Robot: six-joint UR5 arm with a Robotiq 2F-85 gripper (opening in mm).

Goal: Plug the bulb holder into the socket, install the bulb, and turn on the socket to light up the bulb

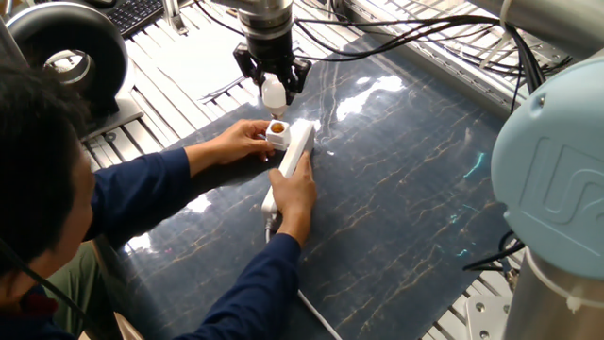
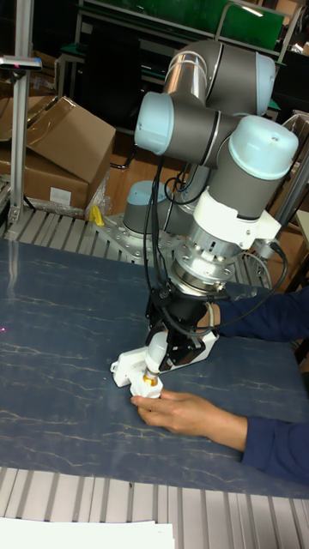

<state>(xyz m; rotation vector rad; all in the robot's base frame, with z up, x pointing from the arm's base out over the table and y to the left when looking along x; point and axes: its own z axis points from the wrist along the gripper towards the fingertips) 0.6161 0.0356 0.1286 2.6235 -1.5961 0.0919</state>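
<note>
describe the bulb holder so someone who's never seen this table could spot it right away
On the dark marbled mat, find the gripper holding the bulb. Just beneath it, the bulb holder sits against the far end of the socket, pinched by a person's hand. It is the small white cube with an orange-brown round opening on top, unlike the long strip or rounded bulb.

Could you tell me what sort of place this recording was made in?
Probably a robotics lab or workshop. The arm's gripper works over a dark mat laid on a slotted metal table; cardboard boxes sit behind, and a keyboard lies nearby.
</note>
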